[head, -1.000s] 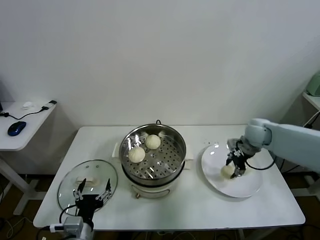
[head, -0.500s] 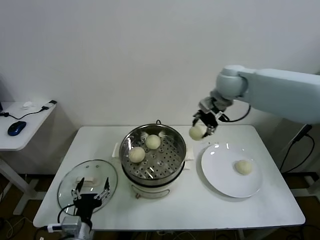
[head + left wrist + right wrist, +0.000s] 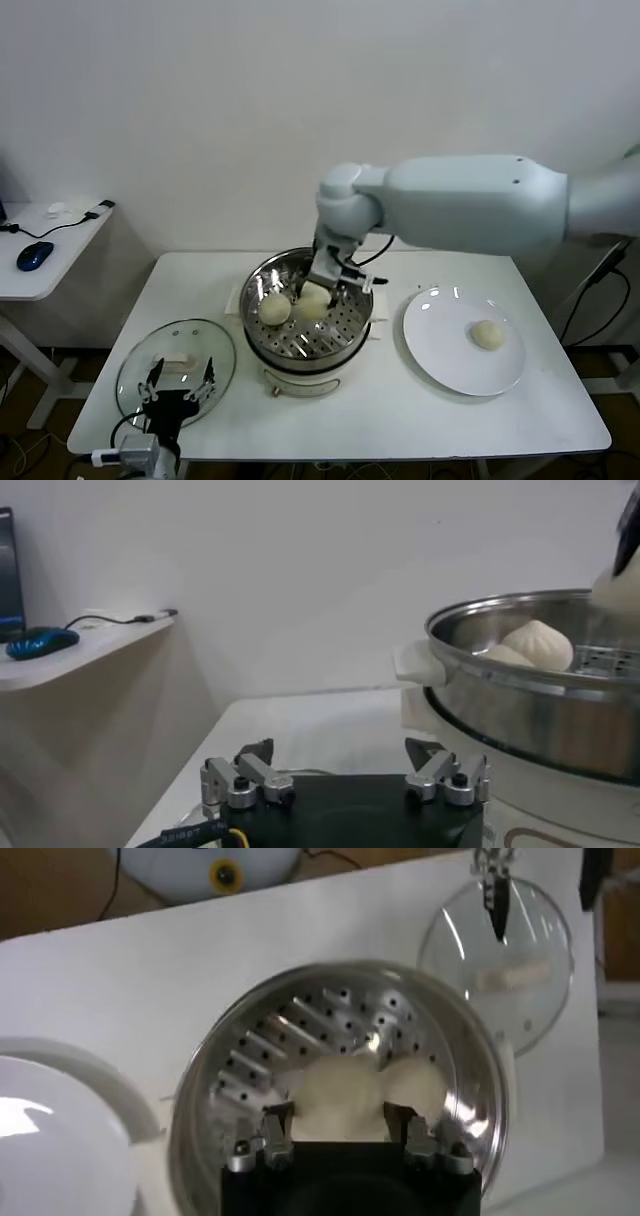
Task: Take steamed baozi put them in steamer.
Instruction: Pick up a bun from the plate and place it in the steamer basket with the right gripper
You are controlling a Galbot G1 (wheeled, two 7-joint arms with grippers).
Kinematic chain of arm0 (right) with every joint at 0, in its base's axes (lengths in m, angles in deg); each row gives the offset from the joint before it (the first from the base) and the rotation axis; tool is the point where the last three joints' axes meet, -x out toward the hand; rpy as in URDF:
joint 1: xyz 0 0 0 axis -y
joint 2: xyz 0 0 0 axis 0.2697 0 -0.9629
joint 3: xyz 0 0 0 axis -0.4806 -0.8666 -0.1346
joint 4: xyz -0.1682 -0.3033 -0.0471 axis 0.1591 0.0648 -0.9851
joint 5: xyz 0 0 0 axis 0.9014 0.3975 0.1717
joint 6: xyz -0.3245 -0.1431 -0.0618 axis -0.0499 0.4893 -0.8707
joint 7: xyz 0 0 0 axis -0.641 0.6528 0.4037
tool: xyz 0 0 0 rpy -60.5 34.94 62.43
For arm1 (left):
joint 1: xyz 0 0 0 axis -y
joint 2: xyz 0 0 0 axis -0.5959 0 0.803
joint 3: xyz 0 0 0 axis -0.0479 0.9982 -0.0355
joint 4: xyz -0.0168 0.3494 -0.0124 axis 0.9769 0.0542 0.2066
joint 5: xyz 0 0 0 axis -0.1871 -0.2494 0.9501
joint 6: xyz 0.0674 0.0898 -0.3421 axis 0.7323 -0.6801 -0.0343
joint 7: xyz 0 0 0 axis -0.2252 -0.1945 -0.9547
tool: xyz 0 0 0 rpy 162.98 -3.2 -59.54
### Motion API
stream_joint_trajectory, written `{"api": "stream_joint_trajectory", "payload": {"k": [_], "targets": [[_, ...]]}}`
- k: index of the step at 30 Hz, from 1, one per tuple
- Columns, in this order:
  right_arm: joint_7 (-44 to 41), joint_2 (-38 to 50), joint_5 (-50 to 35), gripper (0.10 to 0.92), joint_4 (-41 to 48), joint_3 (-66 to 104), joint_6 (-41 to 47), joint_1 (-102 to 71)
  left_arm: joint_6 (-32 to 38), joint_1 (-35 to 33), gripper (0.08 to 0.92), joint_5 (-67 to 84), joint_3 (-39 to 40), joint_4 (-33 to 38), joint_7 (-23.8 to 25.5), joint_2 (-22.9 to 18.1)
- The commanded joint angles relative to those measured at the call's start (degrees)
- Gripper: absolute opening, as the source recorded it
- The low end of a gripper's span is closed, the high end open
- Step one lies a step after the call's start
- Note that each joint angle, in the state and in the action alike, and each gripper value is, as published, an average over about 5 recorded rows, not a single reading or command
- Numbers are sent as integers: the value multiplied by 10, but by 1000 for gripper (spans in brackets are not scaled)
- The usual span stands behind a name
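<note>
My right gripper [image 3: 318, 287] hangs low over the steamer [image 3: 300, 357], shut on a cream-white baozi [image 3: 315, 299]. In the right wrist view that baozi [image 3: 340, 1106] fills the gap between the fingers of the gripper [image 3: 338, 1116], above the perforated tray [image 3: 290, 1028]. A second baozi [image 3: 273, 308] lies on the tray toward the robot's left. One more baozi [image 3: 487, 334] rests on the white plate [image 3: 440, 352] at the right. My left gripper [image 3: 180, 378] stays parked and open at the table's front left, over the glass lid.
The round glass lid [image 3: 145, 362] lies flat at the front left of the white table. A side desk with a blue mouse [image 3: 33, 256] stands off to the far left. The steamer's rim [image 3: 520, 670] shows beyond the left gripper [image 3: 345, 758].
My right gripper lifted a baozi off the plate, carried it leftward across the table, and now holds it over the steamer. The left arm has not moved.
</note>
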Motion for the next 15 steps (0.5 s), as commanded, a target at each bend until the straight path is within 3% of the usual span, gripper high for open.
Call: {"api": "stream_joint_trajectory", "payload": {"k": [1,15], "targets": [[30,-59,68,628,-5,3,-35,-70,0,0,823,0,0,1,0,0],[28,-40,102,628,1,-4,-35,-96,0,-1,823,-2,3,-3,0,-1]]}}
